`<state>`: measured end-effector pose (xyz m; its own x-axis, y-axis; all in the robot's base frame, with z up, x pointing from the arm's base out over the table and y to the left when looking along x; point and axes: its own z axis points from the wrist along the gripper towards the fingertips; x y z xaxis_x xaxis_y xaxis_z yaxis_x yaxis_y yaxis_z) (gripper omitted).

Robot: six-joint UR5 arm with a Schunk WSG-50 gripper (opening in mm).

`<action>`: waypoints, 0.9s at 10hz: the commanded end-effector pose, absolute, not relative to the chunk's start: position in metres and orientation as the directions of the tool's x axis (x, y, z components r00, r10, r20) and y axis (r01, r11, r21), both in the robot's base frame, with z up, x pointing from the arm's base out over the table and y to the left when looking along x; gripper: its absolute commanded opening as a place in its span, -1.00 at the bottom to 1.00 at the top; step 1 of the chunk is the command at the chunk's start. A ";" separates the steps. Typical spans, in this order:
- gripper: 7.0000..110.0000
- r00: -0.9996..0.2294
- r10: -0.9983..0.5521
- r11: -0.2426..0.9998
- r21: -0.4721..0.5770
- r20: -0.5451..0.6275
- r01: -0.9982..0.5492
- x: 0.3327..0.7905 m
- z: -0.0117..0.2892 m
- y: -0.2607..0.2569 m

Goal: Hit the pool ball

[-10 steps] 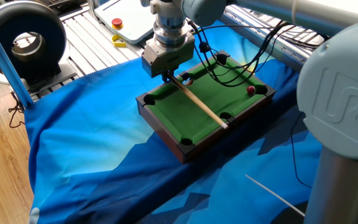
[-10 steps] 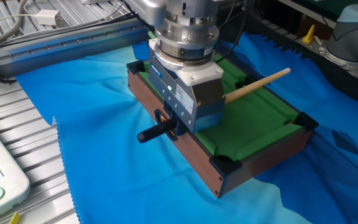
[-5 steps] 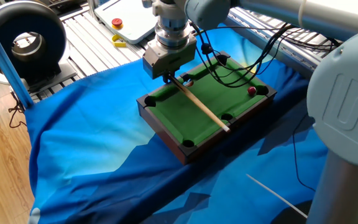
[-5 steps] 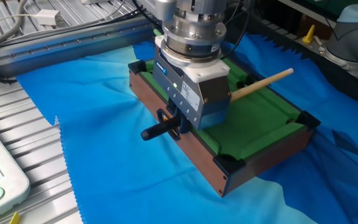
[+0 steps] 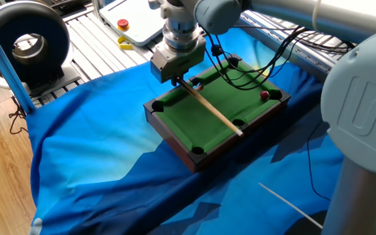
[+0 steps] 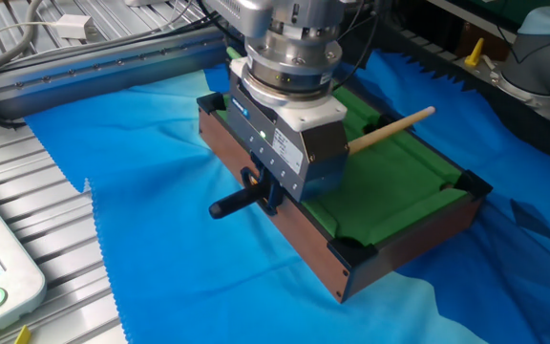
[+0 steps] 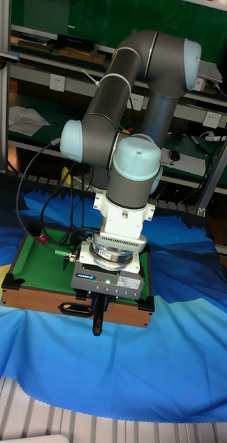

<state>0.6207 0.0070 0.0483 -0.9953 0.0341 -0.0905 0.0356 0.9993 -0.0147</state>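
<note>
The gripper (image 5: 177,79) hangs over one long rail of the miniature pool table (image 5: 175,136), closed on the cue stick (image 5: 215,112) near its dark butt end, which sticks out past the rail in the other fixed view. The grip is at the butt so that the pale shaft lies low across the green felt (image 5: 201,111) and can be driven lengthwise like a real shot. The pool ball (image 5: 264,94), small and dark red, sits near a corner pocket at the far end of the felt, well apart from the cue's tip. The tip seems to point toward the opposite long rail and not at the ball, though the angle is hard to judge, so the cue probably needs swinging round before any stroke.
</note>
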 end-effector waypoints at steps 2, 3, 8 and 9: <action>-0.71 -0.995 -0.012 1.000 0.000 -0.104 -0.012 0.625 0.050 0.005; -0.71 -0.994 -0.016 1.000 0.008 -0.105 -0.017 0.625 0.050 0.008; -0.28 -0.992 -0.059 0.998 0.015 -0.115 -0.061 0.628 0.052 0.009; -0.28 -0.990 -0.078 0.997 0.017 -0.120 -0.081 0.629 0.057 0.008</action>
<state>0.6259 0.0077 0.0506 -0.9927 -0.0533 -0.1085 -0.0540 0.9985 0.0033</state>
